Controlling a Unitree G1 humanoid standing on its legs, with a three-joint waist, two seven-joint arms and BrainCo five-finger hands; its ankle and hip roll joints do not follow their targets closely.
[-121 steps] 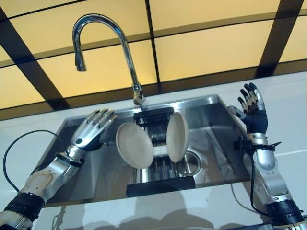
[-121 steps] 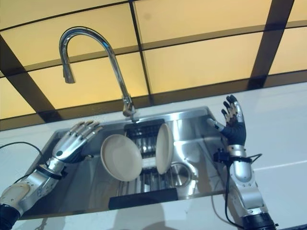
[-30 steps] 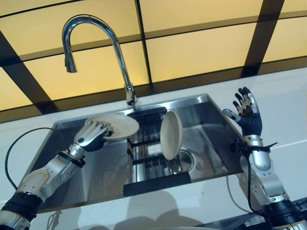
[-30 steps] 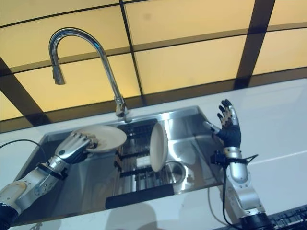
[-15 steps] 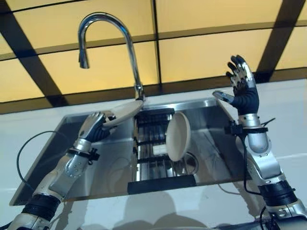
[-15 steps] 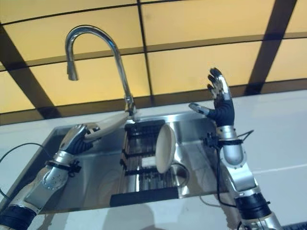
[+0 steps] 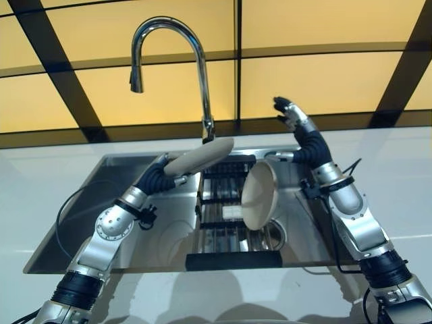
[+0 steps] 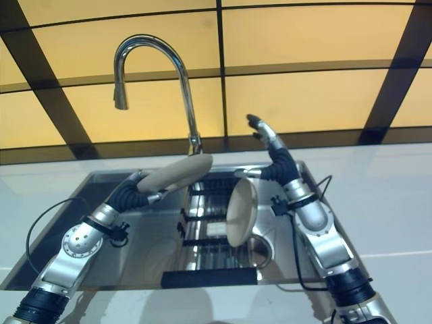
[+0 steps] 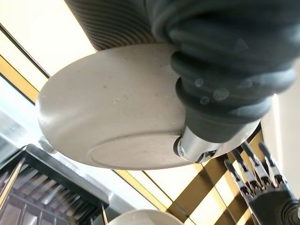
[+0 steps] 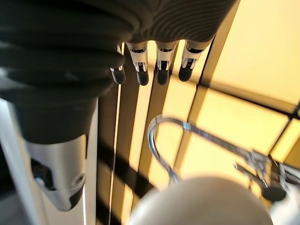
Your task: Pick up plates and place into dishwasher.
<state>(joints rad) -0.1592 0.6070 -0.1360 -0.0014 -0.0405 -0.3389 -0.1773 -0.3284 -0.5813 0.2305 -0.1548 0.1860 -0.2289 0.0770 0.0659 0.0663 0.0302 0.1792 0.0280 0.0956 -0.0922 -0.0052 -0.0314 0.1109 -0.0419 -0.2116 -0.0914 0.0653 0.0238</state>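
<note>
My left hand (image 7: 156,178) is shut on the rim of a beige plate (image 7: 200,156), held nearly flat above the sink in front of the faucet's base. In the left wrist view the plate's underside (image 9: 117,112) shows with the thumb (image 9: 213,93) pressed on its edge. A second beige plate (image 7: 260,196) stands on edge in the black dish rack (image 7: 223,233) in the sink. My right hand (image 7: 294,122) is raised over the sink's far right corner, open and holding nothing, a little right of the held plate; its fingers (image 10: 159,65) show in the right wrist view.
The steel sink (image 7: 115,162) is set into a white counter (image 7: 398,175). A tall curved chrome faucet (image 7: 169,27) rises behind it, close to the held plate. Behind is a wall of yellow panels with dark strips (image 7: 324,74). A drain (image 7: 275,236) lies under the rack.
The view has shifted. My left hand has carried the plate up out of the rack, in front of the faucet's base. My right hand has swung left over the sink.
</note>
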